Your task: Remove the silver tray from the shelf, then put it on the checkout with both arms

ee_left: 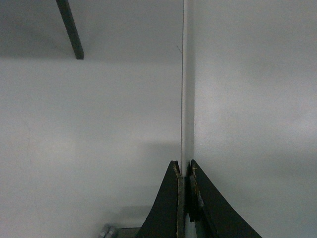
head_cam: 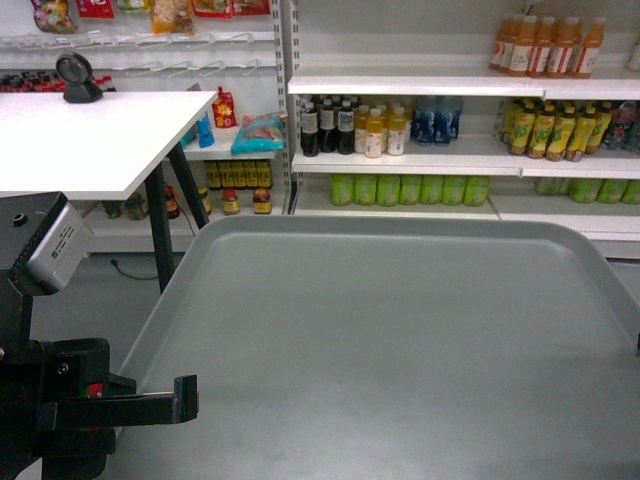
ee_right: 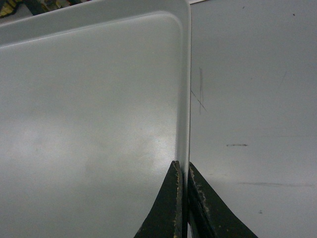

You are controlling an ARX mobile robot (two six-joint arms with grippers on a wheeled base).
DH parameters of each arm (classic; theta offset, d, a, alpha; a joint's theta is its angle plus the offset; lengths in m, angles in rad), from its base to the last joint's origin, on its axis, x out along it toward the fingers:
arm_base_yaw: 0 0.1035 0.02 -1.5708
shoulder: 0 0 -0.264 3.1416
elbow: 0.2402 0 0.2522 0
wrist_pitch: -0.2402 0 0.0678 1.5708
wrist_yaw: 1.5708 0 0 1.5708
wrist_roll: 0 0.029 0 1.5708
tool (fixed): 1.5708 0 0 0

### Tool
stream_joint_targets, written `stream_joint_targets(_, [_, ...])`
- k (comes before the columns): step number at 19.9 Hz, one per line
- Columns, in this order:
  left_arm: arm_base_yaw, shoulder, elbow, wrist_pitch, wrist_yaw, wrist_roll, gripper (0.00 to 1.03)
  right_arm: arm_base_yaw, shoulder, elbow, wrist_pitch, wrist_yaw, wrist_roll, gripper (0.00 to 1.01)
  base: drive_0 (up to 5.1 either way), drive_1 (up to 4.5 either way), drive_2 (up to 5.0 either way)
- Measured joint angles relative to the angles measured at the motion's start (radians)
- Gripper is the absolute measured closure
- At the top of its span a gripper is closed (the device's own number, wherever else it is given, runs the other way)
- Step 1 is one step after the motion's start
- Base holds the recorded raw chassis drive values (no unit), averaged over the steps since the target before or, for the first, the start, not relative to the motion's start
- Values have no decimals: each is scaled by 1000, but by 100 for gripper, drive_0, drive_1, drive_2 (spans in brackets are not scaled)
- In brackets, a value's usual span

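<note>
The silver tray [head_cam: 400, 340] fills the lower head view, held level in the air and off the shelf [head_cam: 400, 87], which stands behind it. My left gripper [ee_left: 184, 171] is shut on the tray's left rim [ee_left: 187, 99]. In the head view its black fingers [head_cam: 186, 398] show at the tray's near left edge. My right gripper [ee_right: 184, 171] is shut on the right rim, with the tray's inner face [ee_right: 89, 124] to its left. The checkout [head_cam: 90, 140], a white flat top with a small black scanner [head_cam: 76, 78], stands ahead on the left.
A black leg [head_cam: 165, 220] slants down under the white top, close to the tray's far left corner. Store shelves with bottles [head_cam: 545, 45] and drinks [head_cam: 370, 125] line the back. Scuffed grey floor [ee_right: 247, 124] lies below the tray's right side.
</note>
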Motion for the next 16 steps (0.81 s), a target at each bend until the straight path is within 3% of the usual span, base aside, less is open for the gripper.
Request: stream_joint_targets(16, [0,1,0,1,0,0,100,0,0,0,2,0,0,98,-497,248,248])
